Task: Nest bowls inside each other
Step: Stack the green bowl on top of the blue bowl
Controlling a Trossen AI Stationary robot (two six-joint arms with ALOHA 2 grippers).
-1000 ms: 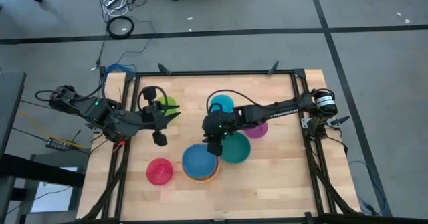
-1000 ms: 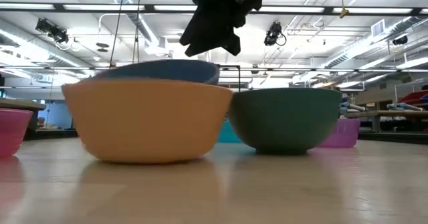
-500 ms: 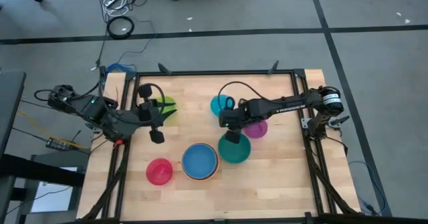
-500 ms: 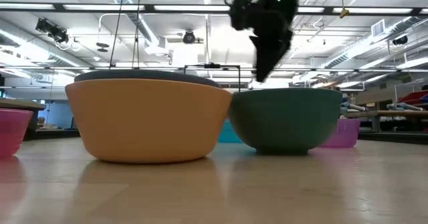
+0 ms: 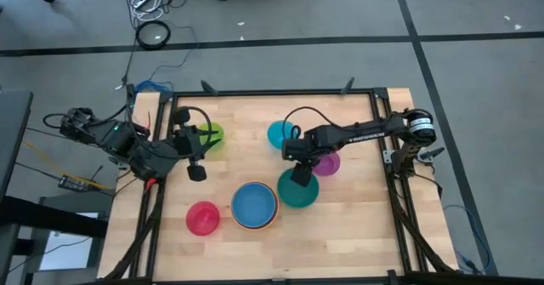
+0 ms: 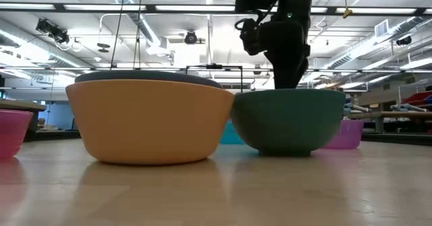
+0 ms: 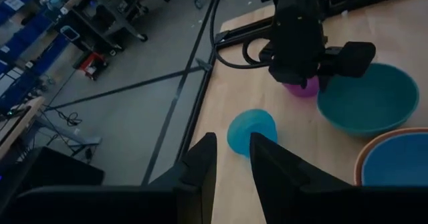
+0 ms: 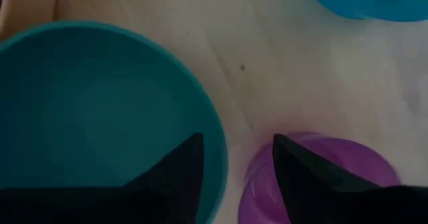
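A blue bowl (image 5: 254, 205) sits nested in the orange bowl (image 6: 152, 121) near the table's front. Beside it on the right stands the teal green bowl (image 5: 299, 193). My right gripper (image 8: 237, 170) hangs open over that bowl's far rim (image 8: 217, 154), pointing down, one finger above the bowl's hollow and one above the purple bowl (image 8: 314, 177). I cannot tell whether it touches the rim. A cyan bowl (image 5: 279, 133) stands farther back. My left gripper (image 7: 231, 160) hovers open by the lime green bowl (image 5: 214, 135) at the left. The red-pink bowl (image 5: 202, 218) stands front left.
The table has a black frame (image 5: 272, 92) around its edges. Bare wood lies at the near right corner (image 5: 357, 234) and between the lime green and cyan bowls. Cables trail over the floor behind the table.
My right gripper has gone from above the blue bowl toward the table's right and far side, tipped steeply downward and sunk to the teal green bowl's far rim. The blue bowl, first tilted up out of the orange one, now lies level in it.
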